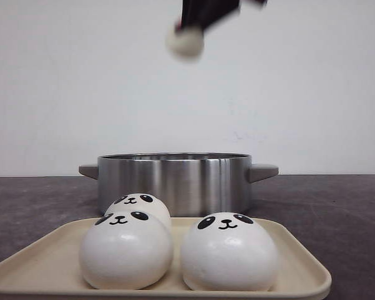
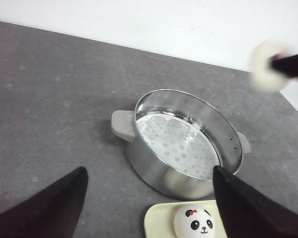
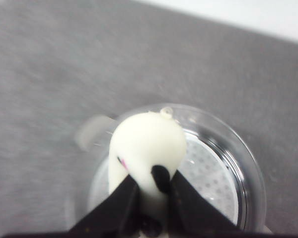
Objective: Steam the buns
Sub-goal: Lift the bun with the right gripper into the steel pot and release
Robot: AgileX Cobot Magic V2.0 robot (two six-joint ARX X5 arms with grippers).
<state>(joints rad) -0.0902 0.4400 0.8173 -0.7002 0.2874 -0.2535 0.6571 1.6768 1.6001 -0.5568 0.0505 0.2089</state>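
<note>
- Carrying: right gripper (image 3: 150, 191) clenched on one bun (image 3: 148, 148), pinched near its face; held high above the steamer (image 1: 174, 180), blurred in all three views.
- Steamer: steel pan with two grey handles on the dark table (image 2: 49, 99); perforated insert (image 2: 176, 144) bare, no bun in it.
- Tray (image 1: 297, 259): beige, in front of the steamer; three buns on it, namely front-left bun (image 1: 126, 251), front-right bun (image 1: 230, 253) and rear bun (image 1: 137, 203), the first two nearly touching.
- Left gripper (image 2: 149, 198): jaws spread wide, holding nothing, held up high and off to the left.
- Risk, slip: the bun is glossy and soft, and the grip takes only a small part of it; judged liable to squeeze out during fast travel, landing on the table or the rim.
- Risk, rim strike: a descent off centre could catch the bun on the steel wall and tip it outside.
- Risk, high release: dropped from this height, the bun would likely bounce or roll, ending face down or crowding space needed for the remaining three.
- Risk, arm clash: both arms converging over the steamer could collide.
</note>
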